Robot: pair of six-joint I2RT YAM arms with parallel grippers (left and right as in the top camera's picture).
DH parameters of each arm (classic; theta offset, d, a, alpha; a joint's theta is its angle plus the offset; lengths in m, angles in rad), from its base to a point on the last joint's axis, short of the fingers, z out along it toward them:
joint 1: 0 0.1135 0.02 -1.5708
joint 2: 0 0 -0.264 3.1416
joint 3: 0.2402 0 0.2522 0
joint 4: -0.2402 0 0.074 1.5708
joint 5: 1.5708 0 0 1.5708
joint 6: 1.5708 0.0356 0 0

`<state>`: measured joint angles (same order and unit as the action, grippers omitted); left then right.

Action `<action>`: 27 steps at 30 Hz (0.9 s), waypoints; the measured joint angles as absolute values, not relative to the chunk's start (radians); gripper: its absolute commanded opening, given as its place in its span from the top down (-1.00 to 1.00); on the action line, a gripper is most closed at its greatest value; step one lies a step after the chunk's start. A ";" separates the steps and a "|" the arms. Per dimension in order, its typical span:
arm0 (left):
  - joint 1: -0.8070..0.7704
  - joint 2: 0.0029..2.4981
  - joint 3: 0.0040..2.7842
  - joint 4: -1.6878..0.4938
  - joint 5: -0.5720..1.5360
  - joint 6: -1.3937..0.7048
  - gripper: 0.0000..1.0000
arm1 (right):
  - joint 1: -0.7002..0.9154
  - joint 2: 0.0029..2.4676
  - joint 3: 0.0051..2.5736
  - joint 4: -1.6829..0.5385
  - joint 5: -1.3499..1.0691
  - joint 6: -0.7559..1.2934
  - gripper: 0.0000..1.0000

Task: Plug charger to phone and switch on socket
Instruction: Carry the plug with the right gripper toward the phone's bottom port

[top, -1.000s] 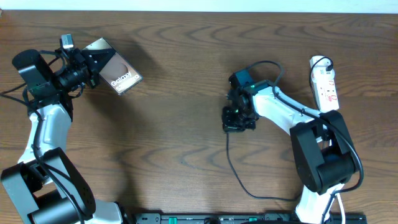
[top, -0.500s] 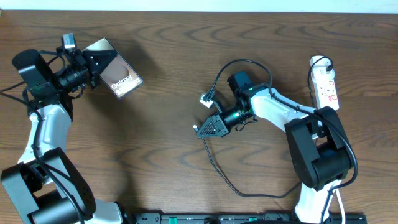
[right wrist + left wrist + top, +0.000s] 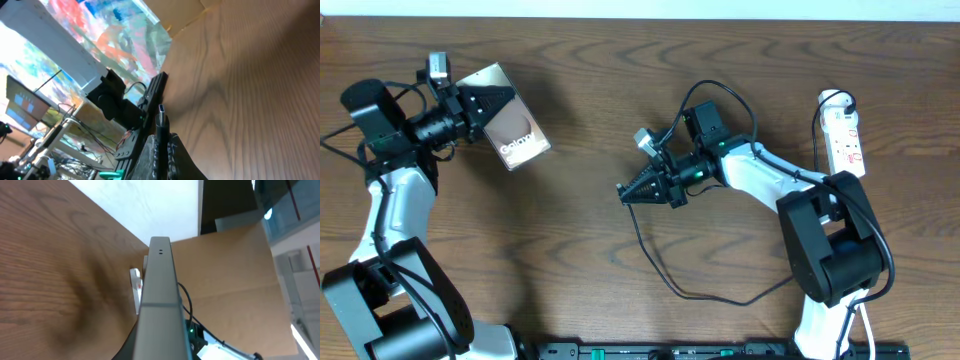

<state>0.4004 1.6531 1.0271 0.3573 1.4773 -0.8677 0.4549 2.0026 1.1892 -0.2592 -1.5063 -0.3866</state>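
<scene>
The phone [image 3: 512, 130], silvery with a brown patch and white "Galaxy" lettering, is held tilted above the table at the far left by my left gripper [image 3: 483, 102], shut on its upper end. In the left wrist view the phone [image 3: 159, 295] shows edge-on, running away from the gripper [image 3: 160, 355]. My right gripper [image 3: 632, 189] points left at mid-table, shut on the charger [image 3: 660, 270] near its plug tip [image 3: 619, 192]. In the right wrist view the plug tip [image 3: 161, 111] sticks out past the gripper [image 3: 163, 136]. The socket [image 3: 842, 135] lies at the far right.
The black charger cable trails from the right gripper in a loop across the table's front, toward the right arm's base [image 3: 835, 260]. The right arm's own wires [image 3: 705, 95] arch above its wrist. The left arm's base [image 3: 390, 310] stands at the front left.
My right gripper has turned from pointing down to pointing left and moved left with the charger, dragging the cable loop along. The phone has tilted slightly in the left gripper.
</scene>
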 measured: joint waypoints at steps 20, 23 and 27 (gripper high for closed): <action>0.280 1.653 1.027 0.393 1.466 -0.811 0.85 | 0.573 2.003 1.188 0.289 -1.509 0.097 0.98; 0.278 1.653 1.027 0.393 1.463 -0.811 0.85 | 0.573 2.003 1.188 0.301 -1.487 0.127 0.98; 0.265 1.653 1.027 0.413 1.459 -0.810 0.85 | 0.573 2.003 1.188 0.362 -1.473 0.186 0.98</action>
